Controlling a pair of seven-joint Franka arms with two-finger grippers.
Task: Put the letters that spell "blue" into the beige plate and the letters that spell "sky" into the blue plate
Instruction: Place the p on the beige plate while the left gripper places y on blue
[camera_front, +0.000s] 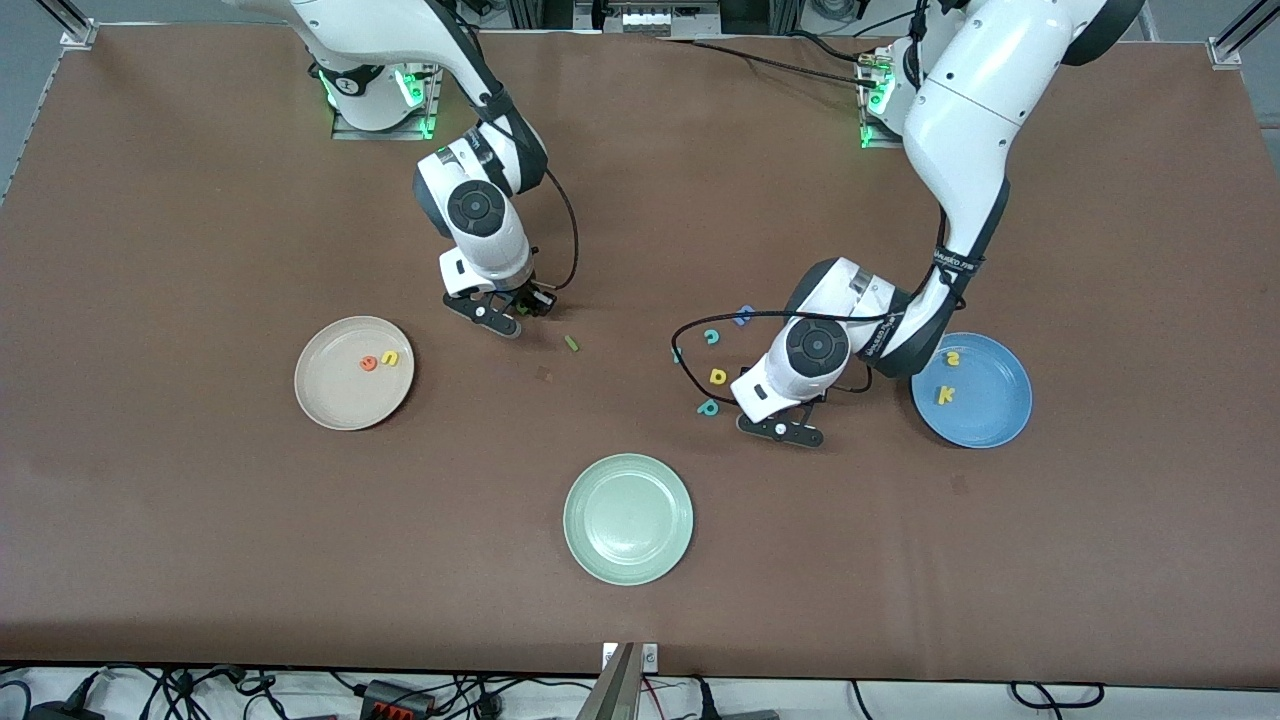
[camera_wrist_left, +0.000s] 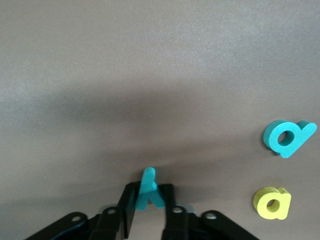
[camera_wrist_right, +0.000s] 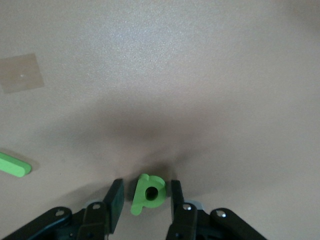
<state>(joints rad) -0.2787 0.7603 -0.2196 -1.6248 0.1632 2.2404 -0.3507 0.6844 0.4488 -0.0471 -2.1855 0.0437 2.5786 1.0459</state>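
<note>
Across the brown tabletop (camera_front: 640, 200) in the front view, the round beige plate (camera_front: 330, 400) at the right arm's end holds the orange foam e (camera_front: 368, 363) and yellow foam u (camera_front: 389, 357); the round bright blue plate (camera_front: 990, 410) at the left arm's end holds the yellow foam s (camera_front: 952, 358) and yellow foam k (camera_front: 946, 394). The thin green foam l bar (camera_front: 571, 344) lies just beside the right gripper (camera_front: 515, 312), which is down at the tabletop. The left gripper (camera_front: 790, 425) is low beside the blue plate.

From the left wrist view, the jaws are closed on the teal foam y (camera_wrist_left: 147, 190), pinched between them, apparently still at the surface. That step looks like the last "sky" pickup; next it calls for a lift and a carry over the blue plate.

From the right wrist view, the jaws straddle the green foam b (camera_wrist_right: 148, 194) with small gaps either side, not yet gripping. They need to finish closing, then carry it to the beige plate.
</note>
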